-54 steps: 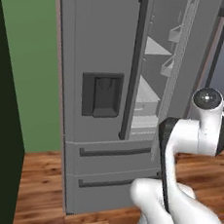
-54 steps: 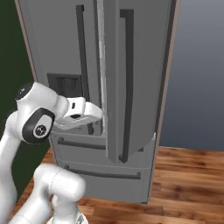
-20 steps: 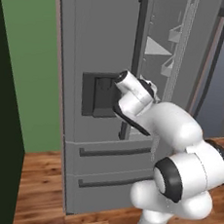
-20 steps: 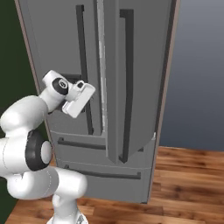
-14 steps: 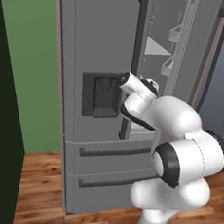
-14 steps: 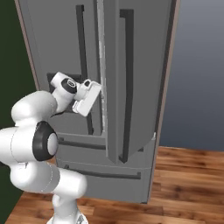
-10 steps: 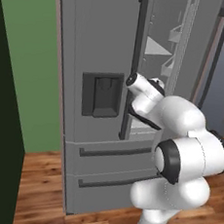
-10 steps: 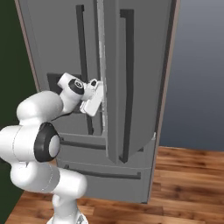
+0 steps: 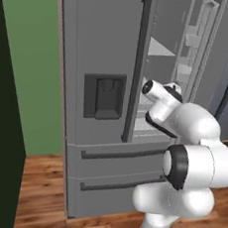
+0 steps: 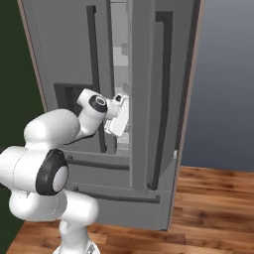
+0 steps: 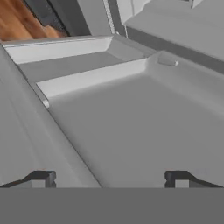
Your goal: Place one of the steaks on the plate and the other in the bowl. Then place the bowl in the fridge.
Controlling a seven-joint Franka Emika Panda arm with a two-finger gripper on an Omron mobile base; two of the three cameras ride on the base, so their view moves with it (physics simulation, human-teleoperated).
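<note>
Grey steel fridge (image 9: 108,45) stands ajar as the wide-open, empty gripper (image 11: 109,177) pushes its right door wider from inside.

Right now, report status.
Tool open, empty, reaching into the fridge. Right door ajar, its grey inner face ahead. Nothing blocking.

fridge (image 9: 102,100) straight ahead of the arm, its right door (image 10: 163,99) swung out, dispenser panel (image 9: 104,96) on the closed left door above two drawers (image 9: 119,154), shelves (image 9: 165,49) behind the gap, hand reaching into that gap.
</note>
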